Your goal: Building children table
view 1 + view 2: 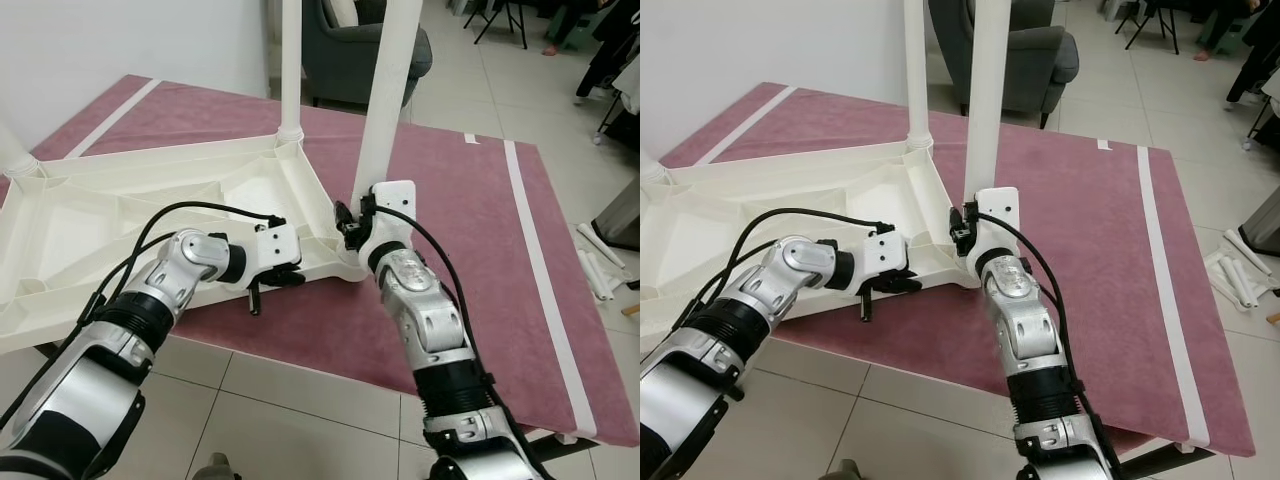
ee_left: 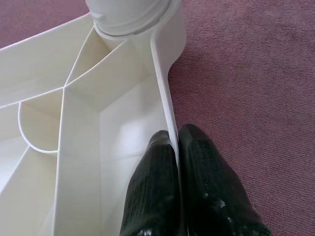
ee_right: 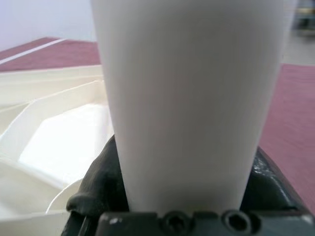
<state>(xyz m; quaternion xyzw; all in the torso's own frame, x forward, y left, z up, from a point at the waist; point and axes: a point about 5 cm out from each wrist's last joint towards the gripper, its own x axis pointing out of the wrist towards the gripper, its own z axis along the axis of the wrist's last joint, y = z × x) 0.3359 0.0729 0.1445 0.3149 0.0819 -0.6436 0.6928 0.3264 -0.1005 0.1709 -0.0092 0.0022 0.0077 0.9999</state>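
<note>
A white plastic table top [image 1: 120,215] lies upside down on a maroon mat [image 1: 460,230], ribs facing up. One white leg [image 1: 290,70] stands in its far corner socket, and another leg's base [image 1: 12,155] shows at the far left corner. My right gripper [image 1: 352,228] is shut on a third white leg [image 1: 385,100], held upright at the near right corner; its fingers [image 3: 98,182] hug the leg [image 3: 187,98] on both sides. My left gripper [image 2: 174,135] is shut on the table top's thin side rim [image 2: 165,83], just left of that corner [image 1: 288,272].
A grey armchair [image 1: 350,50] stands behind the mat. Tiled floor surrounds the mat, with its front edge close to me. Loose white tubes [image 1: 600,270] lie on the floor at the right. A white wall [image 1: 100,40] rises at the back left.
</note>
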